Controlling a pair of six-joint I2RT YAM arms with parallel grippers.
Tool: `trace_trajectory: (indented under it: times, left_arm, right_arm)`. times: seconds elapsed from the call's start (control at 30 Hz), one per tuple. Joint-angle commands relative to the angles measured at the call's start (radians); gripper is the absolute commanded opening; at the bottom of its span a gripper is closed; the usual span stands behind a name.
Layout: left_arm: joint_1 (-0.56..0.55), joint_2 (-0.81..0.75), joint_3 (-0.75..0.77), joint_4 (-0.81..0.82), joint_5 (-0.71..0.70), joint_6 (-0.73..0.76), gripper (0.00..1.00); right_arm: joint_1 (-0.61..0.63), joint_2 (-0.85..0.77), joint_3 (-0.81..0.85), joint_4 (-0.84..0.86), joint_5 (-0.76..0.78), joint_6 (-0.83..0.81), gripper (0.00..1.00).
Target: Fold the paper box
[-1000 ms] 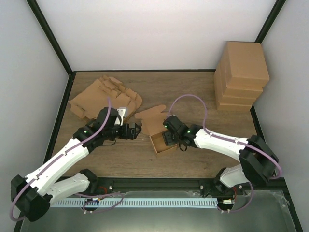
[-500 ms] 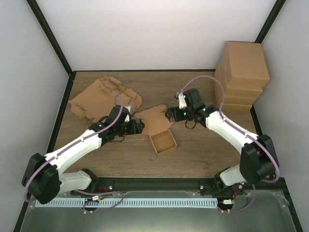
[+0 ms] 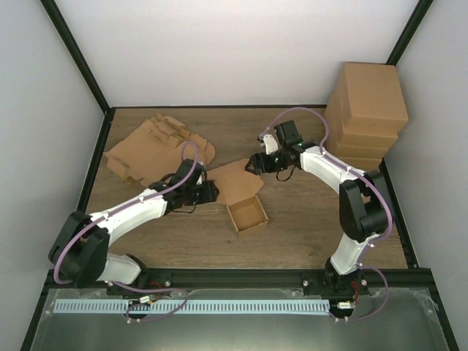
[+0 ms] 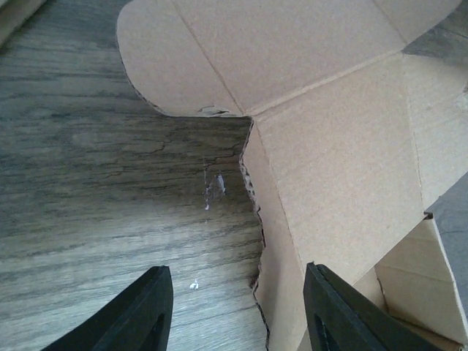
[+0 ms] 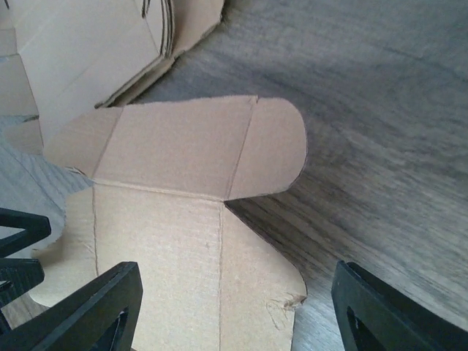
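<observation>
The left arm [image 3: 135, 210] and the right arm [image 3: 329, 165] are stretching inward, facing each other. The left gripper [image 3: 211, 192] is half open and closing, and the right gripper [image 3: 253, 162] is holding its fingers wide apart.

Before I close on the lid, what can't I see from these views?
Top view: edges of the lid under the left pincer and right pincer, hidden by their dark bodies.
Left wrist: most of the tray, cut off by the lower right corner.
Right wrist: the tray, out of frame.

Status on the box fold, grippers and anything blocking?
Both open: left gripper at lid side edge, right gripper at its far flap. Base of paper box formed, lid open. Stack of flat blanks behind, apart.
</observation>
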Motion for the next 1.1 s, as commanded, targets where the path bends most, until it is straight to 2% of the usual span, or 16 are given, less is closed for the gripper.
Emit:
trace_trajectory:
  times: [0.0, 0.27, 0.47, 0.63, 0.8, 0.97, 1.07]
  left_arm:
    - [0.004, 0.021, 0.026, 0.044, 0.019, -0.008, 0.5]
    - [0.004, 0.055, 0.046, 0.068, 0.051, -0.008, 0.34]
    - [0.003, 0.064, 0.056, 0.07, 0.052, -0.006, 0.24]
    - [0.002, 0.086, 0.076, 0.058, 0.047, 0.019, 0.11]
    - [0.001, 0.101, 0.108, 0.033, 0.027, 0.054, 0.06]
    - [-0.005, 0.12, 0.156, -0.007, -0.015, 0.113, 0.04]
    - [-0.015, 0.133, 0.187, -0.022, -0.032, 0.142, 0.04]
  right_arm:
    - [0.0, 0.027, 0.034, -0.034, -0.063, -0.044, 0.72]
    - [0.0, 0.036, 0.004, -0.024, -0.037, -0.055, 0.69]
    - [-0.001, 0.037, -0.016, 0.004, 0.067, -0.051, 0.71]
    - [0.0, 0.061, -0.004, 0.004, 0.023, -0.055, 0.69]
    - [-0.001, 0.055, -0.008, 0.0, -0.027, -0.059, 0.57]
    - [0.001, 0.021, -0.01, -0.015, -0.06, -0.054, 0.32]
    - [0.007, -0.003, -0.015, -0.026, -0.049, -0.044, 0.24]
